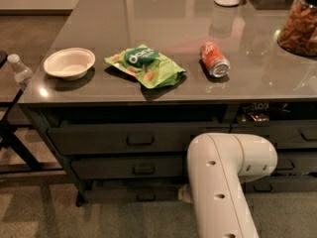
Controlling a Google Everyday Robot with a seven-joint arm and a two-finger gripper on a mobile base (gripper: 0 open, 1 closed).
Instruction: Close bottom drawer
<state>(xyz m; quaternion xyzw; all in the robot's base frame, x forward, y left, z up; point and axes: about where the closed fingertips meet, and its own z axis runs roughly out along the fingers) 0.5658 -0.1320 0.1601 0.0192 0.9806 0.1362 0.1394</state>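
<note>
Bottom drawer (124, 195) sits lower centre-left, lowest in the stack under the table (163, 90). Gripper (184, 193) is at its right end, mostly hidden behind the white arm (223, 182); open or closed, can't tell. Risk: pushing that far off-centre could skew and jam the drawer, or slip off.

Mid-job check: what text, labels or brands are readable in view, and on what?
green snack bag: dark oval logo, lettering too blurred to read.
red can: white script, unreadable.
item under the countertop: pale letters, unreadable.
gripper, down by the bottom drawer, mostly behind the arm: no text.
</note>
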